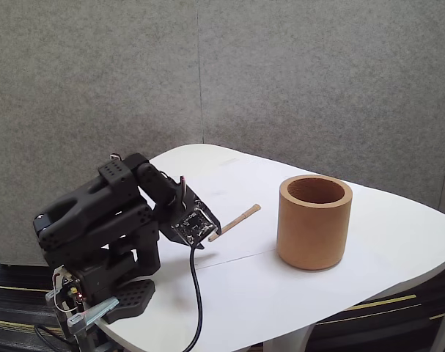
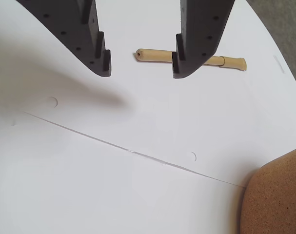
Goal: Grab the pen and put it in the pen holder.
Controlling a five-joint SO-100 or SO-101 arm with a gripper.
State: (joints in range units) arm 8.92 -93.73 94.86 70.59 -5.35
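Observation:
The pen (image 2: 157, 56) is a thin light-brown stick lying flat on the white table; in the fixed view the pen (image 1: 240, 218) lies just right of the arm. My gripper (image 2: 141, 70) hangs above the table, open, with nothing between its black fingers; one finger (image 2: 196, 44) crosses in front of the pen's middle. In the fixed view the gripper (image 1: 200, 229) sits low beside the pen's near end. The pen holder (image 1: 314, 221) is a wide tan-orange cup standing upright to the right; its wall (image 2: 277, 195) fills the wrist view's lower right corner.
The white table (image 1: 369, 279) has a rounded edge near the cup. A black cable (image 1: 198, 293) hangs from the wrist across the table's front. A grey partition stands behind. A thin seam line (image 2: 113, 145) crosses the tabletop.

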